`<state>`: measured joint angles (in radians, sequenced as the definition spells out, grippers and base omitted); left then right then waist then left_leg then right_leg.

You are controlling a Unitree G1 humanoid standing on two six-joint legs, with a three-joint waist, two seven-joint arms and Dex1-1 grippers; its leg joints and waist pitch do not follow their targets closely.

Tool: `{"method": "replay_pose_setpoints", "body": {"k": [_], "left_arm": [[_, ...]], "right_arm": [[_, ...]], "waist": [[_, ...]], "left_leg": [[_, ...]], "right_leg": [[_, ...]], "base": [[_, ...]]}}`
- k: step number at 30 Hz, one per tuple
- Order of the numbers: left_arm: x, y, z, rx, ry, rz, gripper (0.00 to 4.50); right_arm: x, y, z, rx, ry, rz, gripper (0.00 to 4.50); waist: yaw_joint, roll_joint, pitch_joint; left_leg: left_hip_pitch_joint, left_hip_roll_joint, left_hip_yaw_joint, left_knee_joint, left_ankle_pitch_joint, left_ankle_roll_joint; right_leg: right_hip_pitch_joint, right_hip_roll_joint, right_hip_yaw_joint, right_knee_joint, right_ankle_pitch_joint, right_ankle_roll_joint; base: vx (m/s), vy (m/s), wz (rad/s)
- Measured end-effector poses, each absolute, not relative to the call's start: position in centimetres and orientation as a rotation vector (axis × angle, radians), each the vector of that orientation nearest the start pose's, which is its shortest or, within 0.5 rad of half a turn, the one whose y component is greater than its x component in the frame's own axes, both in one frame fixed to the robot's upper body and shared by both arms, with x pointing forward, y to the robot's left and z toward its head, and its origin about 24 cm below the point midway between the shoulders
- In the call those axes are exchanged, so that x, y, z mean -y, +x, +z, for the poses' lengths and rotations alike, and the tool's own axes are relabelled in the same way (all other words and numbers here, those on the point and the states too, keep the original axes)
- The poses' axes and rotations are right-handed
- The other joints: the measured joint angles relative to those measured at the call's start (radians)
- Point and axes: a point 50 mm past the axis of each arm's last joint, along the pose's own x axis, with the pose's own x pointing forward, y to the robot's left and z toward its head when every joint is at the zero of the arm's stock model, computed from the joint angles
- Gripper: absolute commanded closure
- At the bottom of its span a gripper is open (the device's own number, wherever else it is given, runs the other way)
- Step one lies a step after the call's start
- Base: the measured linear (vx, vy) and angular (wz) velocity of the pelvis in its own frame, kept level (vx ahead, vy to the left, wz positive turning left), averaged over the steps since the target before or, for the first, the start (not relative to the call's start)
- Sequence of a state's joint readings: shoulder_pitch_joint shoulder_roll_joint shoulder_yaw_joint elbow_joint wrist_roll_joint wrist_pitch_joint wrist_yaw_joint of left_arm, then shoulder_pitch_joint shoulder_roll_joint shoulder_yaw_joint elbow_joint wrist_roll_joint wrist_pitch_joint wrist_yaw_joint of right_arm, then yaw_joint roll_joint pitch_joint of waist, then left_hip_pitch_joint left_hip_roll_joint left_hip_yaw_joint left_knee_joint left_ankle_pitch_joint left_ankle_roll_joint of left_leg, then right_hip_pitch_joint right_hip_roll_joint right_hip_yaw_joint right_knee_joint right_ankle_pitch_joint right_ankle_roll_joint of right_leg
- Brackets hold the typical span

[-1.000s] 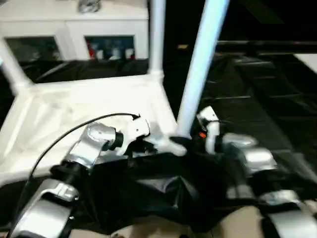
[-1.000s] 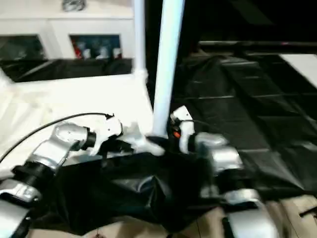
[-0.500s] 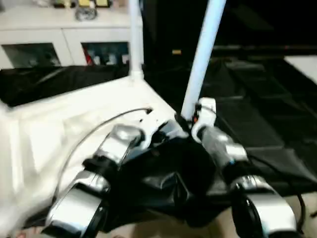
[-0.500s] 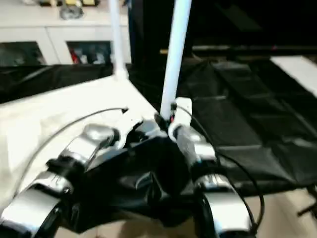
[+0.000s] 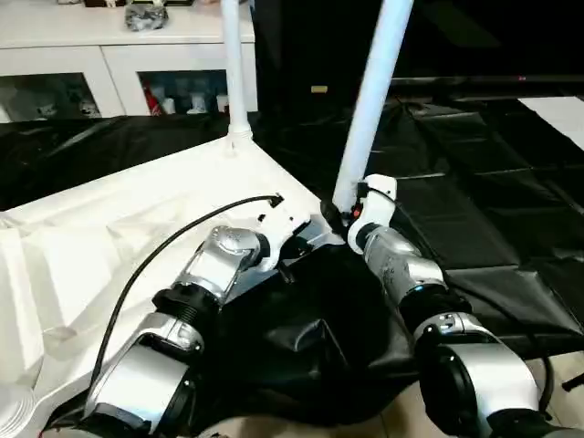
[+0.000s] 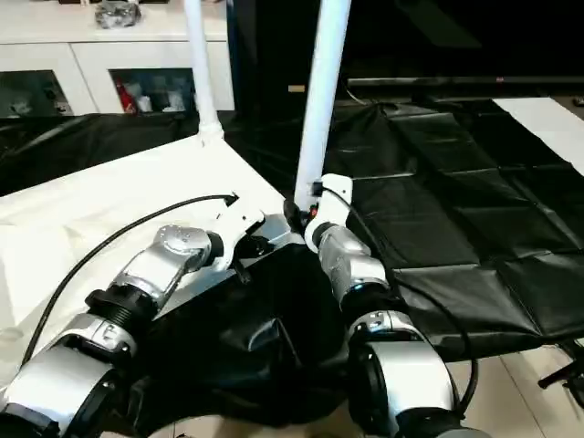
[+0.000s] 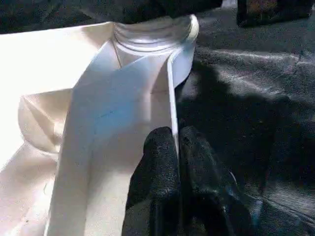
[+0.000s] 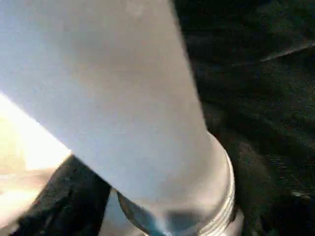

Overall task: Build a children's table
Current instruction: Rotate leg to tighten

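The white tabletop (image 5: 119,219) lies upside down on black cloth. One white leg (image 5: 232,64) stands upright in its far corner. A second leg (image 5: 372,100) rises from the near corner socket (image 7: 152,34), leaning to the right. My left gripper (image 7: 175,135) is shut on the tabletop's thin rim just short of that socket. My right gripper (image 5: 349,217) sits against the base of the leaning leg (image 8: 113,88), whose threaded end shows at the socket.
A white glass-door cabinet (image 5: 119,55) stands behind the tabletop. Black cloth (image 5: 474,182) covers the surface to the right, with a white patch (image 5: 566,109) at the far right edge. A black cable (image 5: 155,251) loops over my left forearm.
The camera has moved. My right forearm has swung in from the right and now points straight at the leaning leg's base. The left gripper still holds the rim.
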<state>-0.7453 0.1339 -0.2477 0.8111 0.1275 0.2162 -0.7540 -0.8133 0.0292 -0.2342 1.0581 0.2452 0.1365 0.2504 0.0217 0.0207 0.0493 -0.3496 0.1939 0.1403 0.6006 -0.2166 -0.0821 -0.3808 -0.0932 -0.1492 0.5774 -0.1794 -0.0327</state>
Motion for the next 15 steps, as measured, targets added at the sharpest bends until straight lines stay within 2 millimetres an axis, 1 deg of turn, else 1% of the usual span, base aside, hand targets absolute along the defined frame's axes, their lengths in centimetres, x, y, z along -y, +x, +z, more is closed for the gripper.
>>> {"method": "replay_pose_setpoints", "body": {"k": [3, 6, 8, 10, 11, 13, 15], "left_arm": [[-8.5, 34.9, 4.6, -0.443, 0.388, -0.974, 4.50], [-8.9, 34.8, 4.9, -0.428, 0.393, -1.012, 4.50], [-9.3, 34.6, 5.1, -0.413, 0.400, -1.053, 4.50], [-9.8, 34.5, 5.4, -0.401, 0.415, -1.084, 4.50], [-10.1, 34.4, 5.6, -0.394, 0.425, -1.112, 4.50], [-10.4, 34.2, 5.8, -0.386, 0.438, -1.159, 4.50], [-10.6, 33.8, 5.8, -0.380, 0.445, -1.209, 4.50]], "right_arm": [[9.1, 36.9, 4.0, -0.367, 0.401, 0.333, 0.48], [9.4, 37.0, 4.3, -0.345, 0.395, 0.389, 0.19], [10.0, 36.8, 4.5, -0.337, 0.340, 0.480, 0.19], [10.8, 36.5, 4.7, -0.327, 0.281, 0.551, 0.19], [11.4, 36.0, 4.7, -0.319, 0.222, 0.619, 0.19], [12.4, 35.3, 4.6, -0.323, 0.146, 0.697, 0.19], [13.2, 34.6, 4.2, -0.349, 0.100, 0.760, 0.19]], "waist": [[0.003, 0.001, 0.000], [0.011, 0.006, -0.001], [0.018, 0.008, -0.001], [0.023, 0.008, -0.001], [0.029, 0.008, -0.001], [0.038, 0.008, -0.001], [0.043, 0.008, -0.001]], "left_leg": [[0.000, 0.002, 0.003, -0.001, 0.000, 0.000], [-0.001, 0.007, 0.009, -0.006, 0.002, -0.003], [-0.003, 0.010, 0.012, -0.011, 0.010, -0.004], [-0.005, 0.010, 0.015, -0.012, 0.012, 0.001], [-0.010, 0.010, 0.015, -0.011, 0.012, 0.003], [-0.016, 0.010, 0.016, -0.007, 0.010, 0.006], [-0.019, 0.011, 0.018, -0.002, 0.009, 0.009]], "right_leg": [[-0.002, 0.000, 0.001, 0.001, 0.018, -0.001], [-0.005, 0.001, 0.000, 0.001, 0.017, -0.003], [-0.009, 0.002, -0.001, 0.002, 0.013, -0.004], [-0.015, 0.002, 0.000, 0.003, 0.012, -0.005], [-0.021, 0.002, 0.000, 0.004, 0.011, -0.006], [-0.027, 0.001, 0.001, 0.009, 0.010, -0.008], [-0.032, 0.000, 0.002, 0.016, 0.009, -0.010]], "base": [[0.000, 0.000, 0.00], [0.035, -0.013, 0.00], [0.055, -0.009, 0.00], [0.063, -0.001, 0.00], [0.055, 0.005, -0.01], [0.028, 0.002, -0.01], [0.000, 0.000, 0.00]]}}
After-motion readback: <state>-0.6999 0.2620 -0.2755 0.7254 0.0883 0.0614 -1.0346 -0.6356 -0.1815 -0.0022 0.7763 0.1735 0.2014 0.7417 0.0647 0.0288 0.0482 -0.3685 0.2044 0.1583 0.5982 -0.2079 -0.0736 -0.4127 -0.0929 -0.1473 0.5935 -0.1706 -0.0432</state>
